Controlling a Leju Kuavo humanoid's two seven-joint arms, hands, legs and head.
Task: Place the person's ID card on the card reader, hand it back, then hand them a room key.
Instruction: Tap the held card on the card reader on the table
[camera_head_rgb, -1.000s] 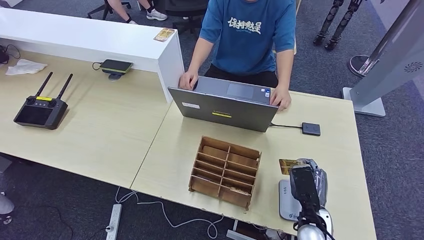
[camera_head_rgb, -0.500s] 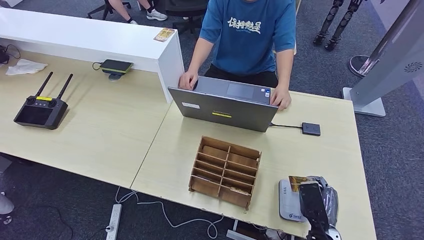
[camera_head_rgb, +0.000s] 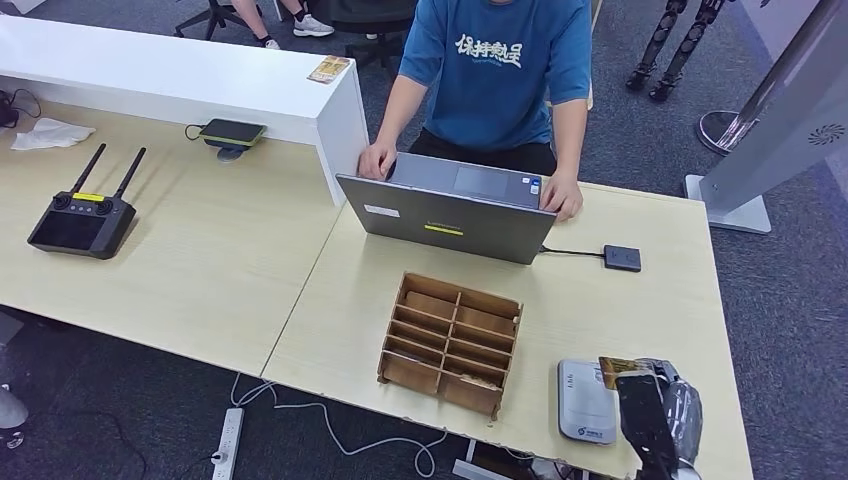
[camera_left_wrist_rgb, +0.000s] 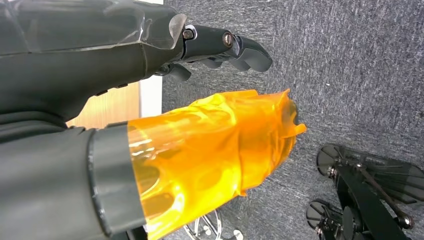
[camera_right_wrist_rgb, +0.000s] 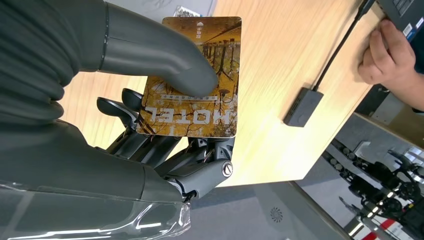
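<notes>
Card-holding is plain in the right wrist view: the right hand (camera_right_wrist_rgb: 165, 125) grips a yellow-brown card (camera_right_wrist_rgb: 192, 75) printed "HOTEL", the thick grey thumb pressed on its face and the darker fingers (camera_right_wrist_rgb: 150, 145) curled behind it.

Largest in the head view is the pale wooden tabletop (camera_head_rgb: 640, 300), which spans the frame from the left edge to the lower right. Beyond its far edge, at upper centre, sits a person in a blue shirt (camera_head_rgb: 495, 70) with both hands on an open grey laptop (camera_head_rgb: 450, 205). Below the laptop, at centre, sits a wooden organizer (camera_head_rgb: 450, 340) divided into compartments. At the left of the frame lies a black controller with two antennas (camera_head_rgb: 82, 215). In the lower right, near the tabletop's front edge, lies the white card reader (camera_head_rgb: 583, 400), flat and bare on top. A small dark box (camera_head_rgb: 621, 257) on a cable rests right of the laptop.

The right hand (camera_head_rgb: 660, 400) comes up from the bottom edge at lower right, just beside the reader on its right. The card (camera_head_rgb: 620, 368) juts from the top of the hand toward the upper left, its edge close to the reader's upper right corner and not lying on it.

In the left wrist view, the left hand (camera_left_wrist_rgb: 215, 90) hangs over grey carpet, fingers apart and holding nothing, its thumb wrapped in orange film.
</notes>
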